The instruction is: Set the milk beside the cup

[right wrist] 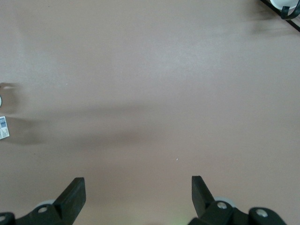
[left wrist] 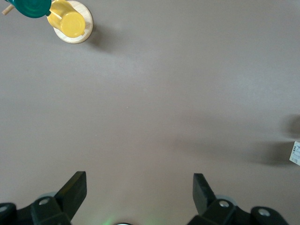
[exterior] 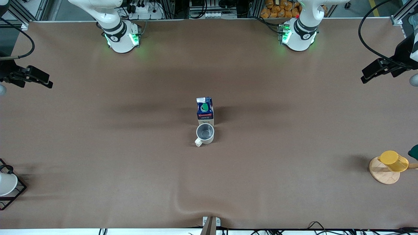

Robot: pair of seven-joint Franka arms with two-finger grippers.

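The brown counter fills the front view, with both arms drawn back to its ends and waiting. The left arm rises from its base and leaves the picture; the right arm does the same at the other end.

The left gripper hangs over bare counter toward the left arm's end, its two black fingers spread wide with nothing between them. The right gripper hangs over bare counter toward the right arm's end, its fingers likewise spread wide and empty.

The milk stands upright at the middle of the counter, well apart from both grippers and roughly midway between them. It is a dark-blue carton with a green cap and a red band. The cup sits just beside it on the side nearer the front camera, so close that the two seem to touch, though I cannot tell for sure. It is a cream mug with a dark inside and a small handle.

Near the left gripper's end a yellow cup lies tilted on a round wooden stand; the left wrist view shows both. At the right gripper's end a white cup sits in a black wire frame.
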